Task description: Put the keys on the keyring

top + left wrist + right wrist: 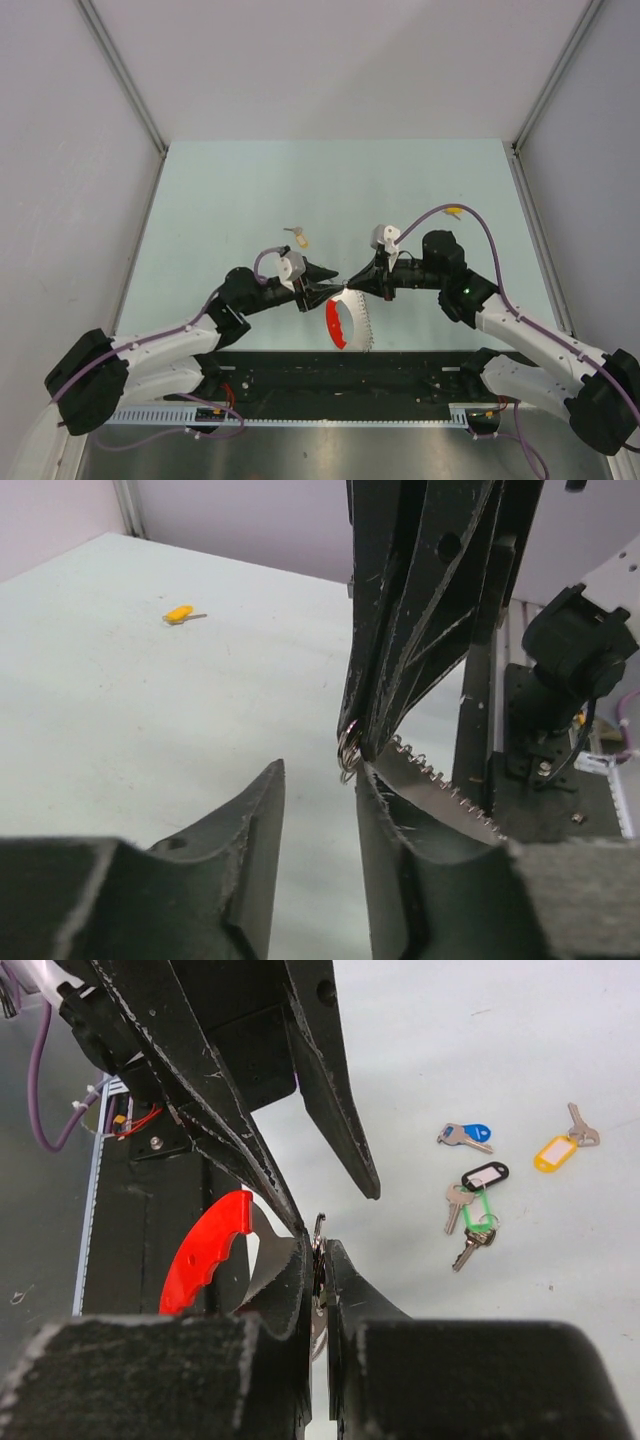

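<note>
- Centrally, the keyring [338, 322] is held up over the near edge of the desk [220, 200], with its red arc [200, 1255] on one side and its toothed metal strip [440, 785] on the other.
- The right jaws are pressed together on a small wire loop [347, 752] at the keyring's upper end.
- The left jaws stand apart with nothing between them, their tips just beside that upper end. The toothed strip runs past one fingertip; I cannot tell whether it touches.
- Beyond the keyring, the right wrist view shows four keys lying on the desk: a blue-headed key [465, 1135], a yellow-tagged key [556, 1150], a black-tagged key [485, 1175] and a green-tagged key [477, 1216]. The last two touch.
- A small yellow piece [453, 211] lies well apart from the keyring, on the desk's far right.
</note>
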You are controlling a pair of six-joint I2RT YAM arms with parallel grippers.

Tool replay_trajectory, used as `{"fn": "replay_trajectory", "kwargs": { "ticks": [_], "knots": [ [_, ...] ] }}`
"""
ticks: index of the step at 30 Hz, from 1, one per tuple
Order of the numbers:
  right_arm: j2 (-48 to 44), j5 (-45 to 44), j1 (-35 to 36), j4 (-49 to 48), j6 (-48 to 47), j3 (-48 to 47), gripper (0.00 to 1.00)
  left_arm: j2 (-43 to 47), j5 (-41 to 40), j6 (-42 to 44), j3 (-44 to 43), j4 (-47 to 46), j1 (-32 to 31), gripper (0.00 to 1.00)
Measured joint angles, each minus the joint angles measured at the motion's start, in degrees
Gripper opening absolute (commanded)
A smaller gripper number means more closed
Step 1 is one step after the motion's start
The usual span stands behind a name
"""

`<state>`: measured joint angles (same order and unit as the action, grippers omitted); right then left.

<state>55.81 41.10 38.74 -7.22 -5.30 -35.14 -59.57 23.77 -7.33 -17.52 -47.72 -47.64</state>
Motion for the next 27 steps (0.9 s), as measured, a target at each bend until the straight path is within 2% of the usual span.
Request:
{"fn": "replay_trajectory", "kwargs": {
  "ticks": [4, 6, 18, 27],
  "knots": [
    [0.17, 1.01, 0.07, 3.54, -2.27, -1.92, 0.00, 2.73, 1.97, 4.22, -2.23, 7.56, 0.61, 0.53],
    [0.76, 1.77, 0.04, 5.20, -3.34, -2.99, 0.00, 3.63, 2.49, 6.16, -3.21, 10.71, 0.63, 0.53],
    [2.86, 4.63, 0.00, 10.62, -11.54, -4.87, 0.00, 2.95, 8.57, 9.73, -10.43, 24.81, 0.63, 0.46],
    [2.86, 6.71, -0.70, 11.50, -14.32, -4.87, 0.00, -1.16, 11.56, 10.47, -17.05, 35.63, 0.63, 0.34]
  ]
}}
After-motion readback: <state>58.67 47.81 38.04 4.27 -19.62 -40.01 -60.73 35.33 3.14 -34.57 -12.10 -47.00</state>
